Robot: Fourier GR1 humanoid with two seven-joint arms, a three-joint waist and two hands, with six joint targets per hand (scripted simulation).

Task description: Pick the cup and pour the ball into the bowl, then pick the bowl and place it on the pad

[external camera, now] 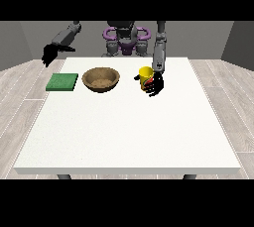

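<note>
Seen from across a white table (129,132): a yellow cup (145,74) standing upright right of centre, near the far edge, with the black hand at the view's right (155,85) pressed against its near right side. Fingers there curled toward the cup wall, thumb reaching to the cup's left side; contact looks likely, though too small here to be sure of a full wrap. Red patch visible low on the cup beside the fingers. Ball not visible, possibly inside the cup.

Just left of the cup, apart from it, a brown wooden bowl (101,79) sitting upright on the table, its inside in view. Further left again, a flat green pad (62,82) lying near the table's left edge, close to the bowl but not touching.

Hand at the view's left (49,53) hanging off the table's far left corner, above the floor, holding nothing; fingers pointing downward, apparently relaxed, thumb sticking out toward the table. Grey forearm angled up behind it toward the robot's torso (125,40).
</note>
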